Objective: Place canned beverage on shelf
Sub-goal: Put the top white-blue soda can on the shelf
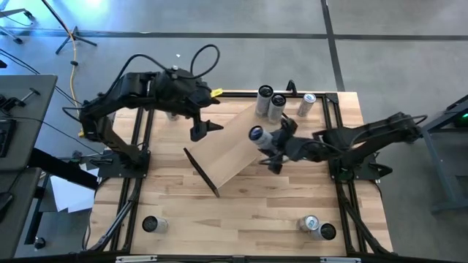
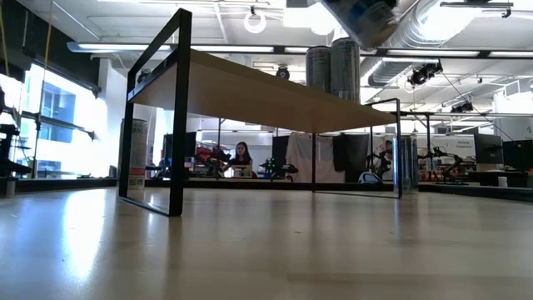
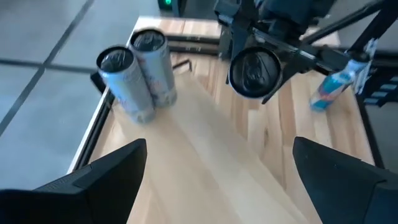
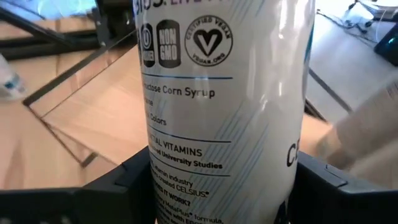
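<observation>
While a few spare cans [image 1: 311, 225] sit loose at the table's [image 1: 241, 208] near edge, the right gripper [image 1: 272, 146] hangs over the shelf [image 1: 235, 150], clamped around a white can [image 1: 256, 134]. Left gripper [image 1: 202, 130] hovers by the shelf's other side, fingers spread, holding nothing. Farther back, two cans [image 1: 270, 102] already stand on the shelf's far end.

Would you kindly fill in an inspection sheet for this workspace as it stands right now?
Surface: butcher-block table, bare patches near the front.
Job's things: shelf lying diagonally; two cans upright on its far end; a third can held above the board.
Clutter: one can by the far edge, cans near the front right, one can front left.
Grippers: right gripper shut on the held can; left gripper open, empty.
Cables: black loop above the left arm.
Surroundings: seated person behind.
</observation>
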Controlling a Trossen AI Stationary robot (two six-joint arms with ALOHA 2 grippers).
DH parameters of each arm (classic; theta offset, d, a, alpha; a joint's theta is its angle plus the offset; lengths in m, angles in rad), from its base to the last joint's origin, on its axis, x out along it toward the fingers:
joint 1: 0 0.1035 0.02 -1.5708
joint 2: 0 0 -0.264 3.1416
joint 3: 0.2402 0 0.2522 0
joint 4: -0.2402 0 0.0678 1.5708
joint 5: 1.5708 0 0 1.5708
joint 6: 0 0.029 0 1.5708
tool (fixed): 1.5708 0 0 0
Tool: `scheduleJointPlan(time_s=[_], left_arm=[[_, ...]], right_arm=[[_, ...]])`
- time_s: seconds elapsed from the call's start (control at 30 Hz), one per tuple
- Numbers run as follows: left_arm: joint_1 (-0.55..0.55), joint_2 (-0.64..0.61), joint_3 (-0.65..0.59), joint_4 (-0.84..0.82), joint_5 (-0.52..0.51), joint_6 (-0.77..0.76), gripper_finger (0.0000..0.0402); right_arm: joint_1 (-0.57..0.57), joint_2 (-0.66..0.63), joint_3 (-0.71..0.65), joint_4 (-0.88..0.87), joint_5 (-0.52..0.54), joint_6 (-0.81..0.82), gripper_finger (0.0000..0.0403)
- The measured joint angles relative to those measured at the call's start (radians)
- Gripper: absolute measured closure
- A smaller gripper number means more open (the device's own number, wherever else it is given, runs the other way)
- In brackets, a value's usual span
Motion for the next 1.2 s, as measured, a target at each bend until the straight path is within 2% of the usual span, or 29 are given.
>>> scheduleJointPlan(time_s=[0.13, 0.27, 0.37, 0.5, 0.6, 0.73, 0.93, 1.07, 1.2], left_arm=[[-0.001, -0.095, -0.199, 0.180, 0.021, -0.032, 0.0031], [-0.001, -0.194, -0.412, 0.396, 0.071, -0.108, 0.0031], [-0.006, -0.254, -0.549, 0.542, 0.122, -0.161, 0.0031], [-0.034, -0.316, -0.687, 0.699, 0.168, -0.194, 0.0031], [-0.060, -0.357, -0.757, 0.777, 0.167, -0.210, 0.0031], [-0.086, -0.394, -0.811, 0.799, 0.142, -0.240, 0.0031], [-0.115, -0.416, -0.824, 0.795, 0.055, -0.278, 0.0031], [-0.122, -0.418, -0.825, 0.797, 0.043, -0.279, 0.0031], [-0.121, -0.418, -0.825, 0.796, 0.040, -0.281, 0.0031]], right_arm=[[0.071, -0.127, -0.170, 0.117, 0.041, 0.135, 0.0159], [0.111, -0.243, -0.341, 0.518, 0.035, 0.104, 0.0159], [0.098, -0.282, -0.443, 0.834, -0.058, 0.004, 0.0159], [0.045, -0.292, -0.517, 1.091, -0.217, -0.034, 0.0159], [0.004, -0.286, -0.530, 1.136, -0.279, -0.034, 0.0159], [-0.037, -0.285, -0.532, 1.125, -0.293, -0.068, 0.0158], [-0.087, -0.265, -0.532, 1.094, -0.270, -0.122, 0.0158], [-0.109, -0.207, -0.532, 1.097, -0.268, -0.136, 0.0158], [-0.112, -0.114, -0.532, 1.105, -0.180, -0.198, 0.0157]])
